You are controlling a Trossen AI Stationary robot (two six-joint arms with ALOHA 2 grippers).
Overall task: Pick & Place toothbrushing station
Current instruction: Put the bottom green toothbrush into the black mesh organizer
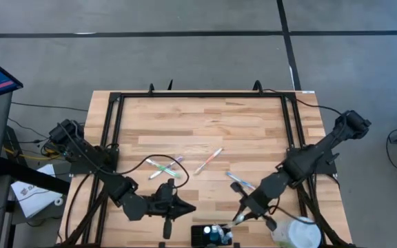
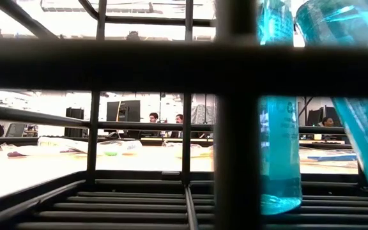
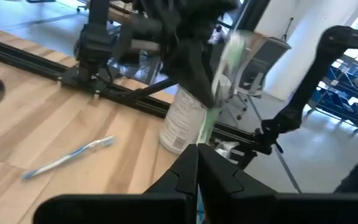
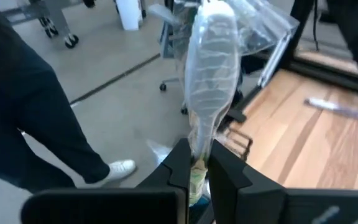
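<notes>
Toothbrushing station [image 1: 211,235] sits at near edge of counter [image 1: 205,124], between both arms, blue bottles standing in it.

Left gripper [image 1: 190,208] just beside station, up and left of it in high view; jaws pressed together, nothing between them.

Right gripper [image 1: 238,219] just right of station, jaws clamped on wrapped toothbrush [image 4: 211,106] (clear packaging, head pointing away from wrist).

White round container [image 1: 296,233] stands at near right corner. Loose toothbrushes [image 1: 165,167] scattered mid-counter, well apart from station.

Black station [image 1: 211,236], pale striped-wood table [image 1: 205,131]
</notes>
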